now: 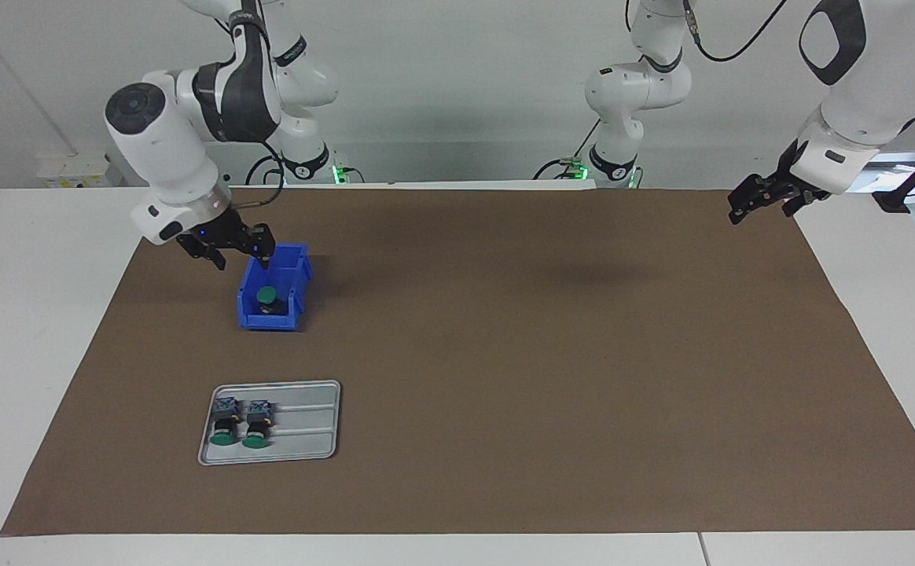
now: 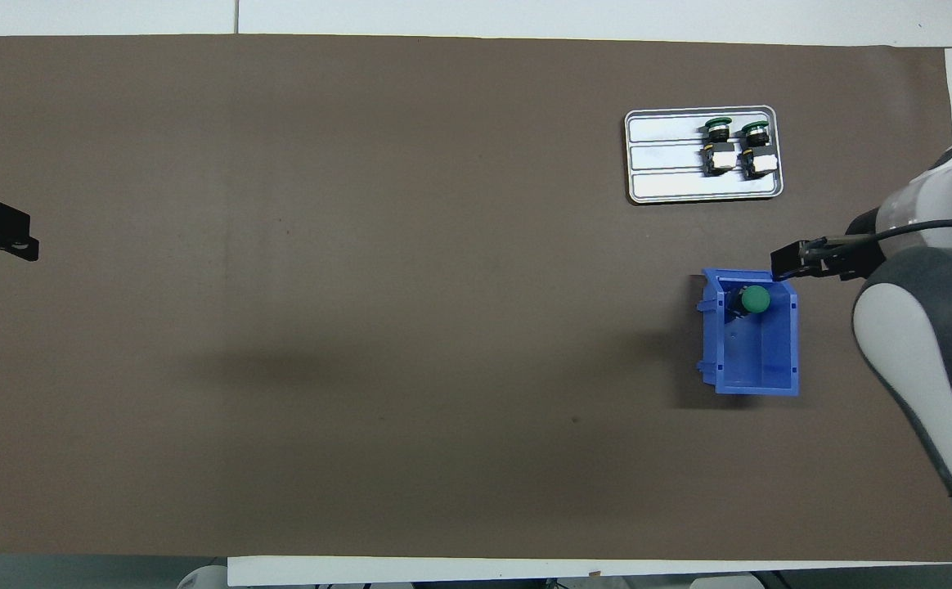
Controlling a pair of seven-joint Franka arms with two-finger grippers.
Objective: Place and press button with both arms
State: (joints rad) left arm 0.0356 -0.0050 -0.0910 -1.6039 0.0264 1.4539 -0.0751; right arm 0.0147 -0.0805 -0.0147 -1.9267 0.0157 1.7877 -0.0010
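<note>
The button [image 1: 267, 296] stands cap-up in the blue bin [image 1: 288, 314], at the bin's end farther from the robots. From my station I see the right gripper [image 1: 228, 248] hanging above the bin's rim at about ten o'clock from the button in the facing view, jaws spread wide and holding nothing. Two more buttons [image 1: 237, 420] lie on the metal tray [image 1: 308, 424], at six o'clock from the bin. The left gripper [image 1: 748, 203] waits over the mat's corner, jaws wide.

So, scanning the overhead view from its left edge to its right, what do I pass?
Left tool → metal tray, two buttons lying in it → blue bin, one button standing in it → right tool, empty, over the bin's edge.
</note>
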